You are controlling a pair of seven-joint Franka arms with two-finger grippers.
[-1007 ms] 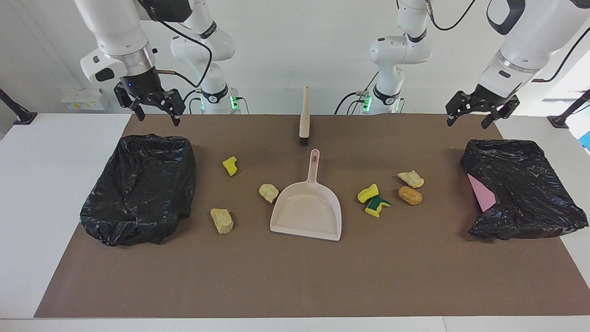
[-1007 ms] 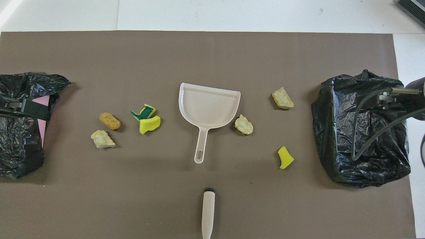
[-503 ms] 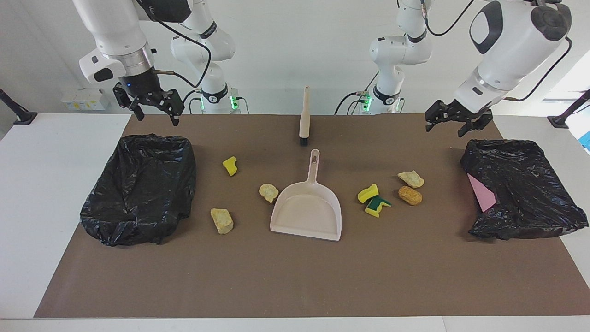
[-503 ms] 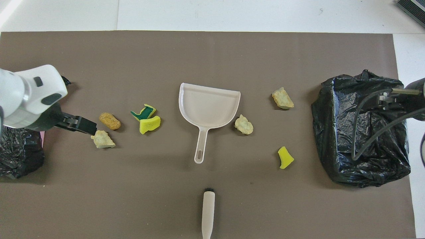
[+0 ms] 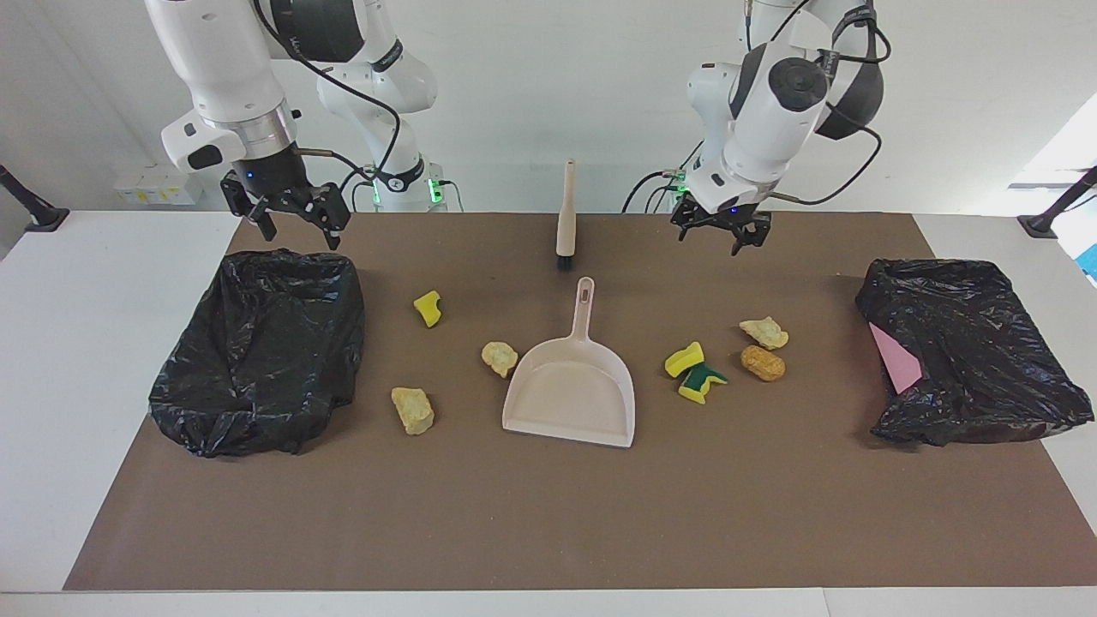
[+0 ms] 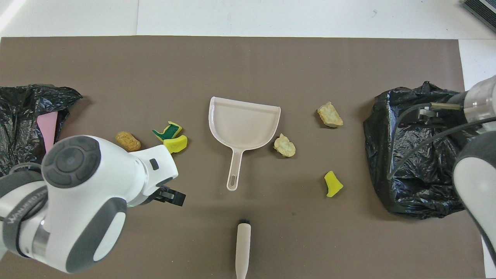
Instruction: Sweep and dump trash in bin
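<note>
The left tool (image 5: 720,237) hangs in the air over the desk (image 5: 548,514), pointing down with its fingers apart and nothing between them, its arm bent sharply at the wrist. The right tool (image 5: 287,221) hangs above the desk too, open and empty, its forearm nearly upright.

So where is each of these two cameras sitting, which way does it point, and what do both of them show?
Facing view: high across the table, looking at the robots; both arms, left gripper and right gripper raised with open jaws.
Overhead view: above the robots' end, looking steeply down; the left arm's wrist, part of the right arm.
Shared: dustpan, brush, trash, two black bags.
</note>
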